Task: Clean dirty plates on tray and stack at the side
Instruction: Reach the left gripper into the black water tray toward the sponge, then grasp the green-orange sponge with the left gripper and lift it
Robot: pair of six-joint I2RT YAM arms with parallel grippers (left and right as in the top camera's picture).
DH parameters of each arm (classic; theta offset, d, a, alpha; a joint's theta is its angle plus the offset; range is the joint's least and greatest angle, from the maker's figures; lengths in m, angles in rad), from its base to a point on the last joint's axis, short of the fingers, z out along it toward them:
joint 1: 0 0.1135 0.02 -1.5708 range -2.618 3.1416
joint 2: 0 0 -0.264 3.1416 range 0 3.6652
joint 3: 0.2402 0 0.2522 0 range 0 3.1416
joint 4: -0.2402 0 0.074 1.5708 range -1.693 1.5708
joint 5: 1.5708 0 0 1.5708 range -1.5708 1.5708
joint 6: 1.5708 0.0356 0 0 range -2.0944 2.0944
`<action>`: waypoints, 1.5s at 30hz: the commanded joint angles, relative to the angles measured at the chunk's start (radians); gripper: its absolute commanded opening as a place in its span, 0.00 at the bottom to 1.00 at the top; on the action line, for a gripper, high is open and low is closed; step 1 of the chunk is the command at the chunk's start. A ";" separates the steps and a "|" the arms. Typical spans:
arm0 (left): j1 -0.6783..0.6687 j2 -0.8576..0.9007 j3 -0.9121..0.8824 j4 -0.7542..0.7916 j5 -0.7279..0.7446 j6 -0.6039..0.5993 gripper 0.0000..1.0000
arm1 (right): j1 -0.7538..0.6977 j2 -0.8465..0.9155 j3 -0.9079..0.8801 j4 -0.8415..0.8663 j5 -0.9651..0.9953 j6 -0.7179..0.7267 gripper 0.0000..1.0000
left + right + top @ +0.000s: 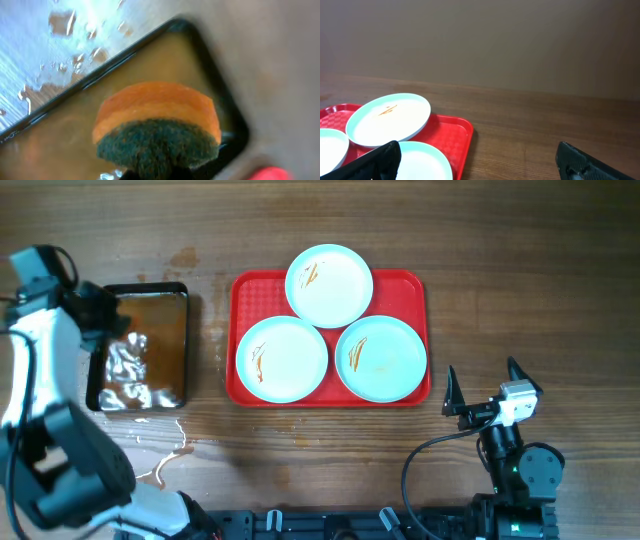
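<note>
Three pale plates lie on the red tray [247,290]: one at the back [329,285], one front left [281,359], one front right [381,358]. Each has orange-brown smears. My left gripper [103,308] is over the pan, left of the tray, shut on an orange sponge with a dark green scrub side [157,125]. My right gripper [482,375] is open and empty, above the table right of the tray's front corner. The right wrist view shows the back plate [388,119], the front right plate [425,160] and the tray's corner [457,131] between the open fingers [477,160].
A black-rimmed metal pan [168,330] holding brown liquid stands left of the tray, with light glinting off its surface. The pan's rim also shows in the left wrist view [210,75]. Water is spilled on the wood in front of the pan [165,448].
</note>
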 commanded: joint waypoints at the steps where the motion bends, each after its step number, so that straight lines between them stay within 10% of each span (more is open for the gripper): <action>1: -0.001 0.129 -0.032 -0.022 -0.053 0.013 0.04 | -0.005 -0.005 -0.001 0.003 0.005 -0.005 1.00; 4: -0.002 0.160 -0.032 -0.051 -0.053 0.012 0.04 | -0.005 -0.005 -0.001 0.003 0.005 -0.005 1.00; 6: -0.002 0.160 -0.032 -0.071 -0.029 0.012 0.72 | -0.005 -0.005 -0.001 0.003 0.005 -0.005 1.00; 10: -0.002 0.160 -0.032 -0.105 -0.008 0.013 0.89 | -0.005 -0.005 -0.001 0.003 0.005 -0.005 1.00; 20: -0.003 0.160 -0.153 0.004 -0.021 0.010 0.65 | -0.005 -0.005 -0.001 0.003 0.005 -0.004 1.00; 24: -0.002 0.160 -0.155 0.020 -0.038 0.010 0.04 | -0.005 -0.005 -0.001 0.003 0.005 -0.005 1.00; 29: -0.004 0.049 -0.125 -0.011 -0.034 0.012 0.04 | -0.005 -0.005 -0.001 0.003 0.005 -0.005 1.00; 30: -0.005 0.037 -0.125 -0.011 -0.028 0.011 0.20 | -0.005 -0.005 -0.001 0.003 0.005 -0.005 1.00; 31: -0.005 0.036 -0.126 -0.025 0.004 0.011 0.80 | -0.005 -0.005 -0.001 0.003 0.005 -0.005 1.00; 38: -0.008 0.126 -0.194 -0.002 0.039 0.010 0.82 | -0.005 -0.005 -0.001 0.003 0.005 -0.005 1.00; 41: -0.008 0.169 -0.195 0.047 -0.006 0.009 0.64 | -0.005 -0.005 -0.001 0.003 0.005 -0.005 1.00; 43: -0.005 0.175 -0.194 0.084 -0.011 0.010 0.06 | -0.005 -0.005 -0.001 0.003 0.005 -0.005 1.00; 45: -0.005 0.166 -0.186 0.090 -0.011 0.010 0.04 | -0.005 -0.005 -0.001 0.003 0.005 -0.005 1.00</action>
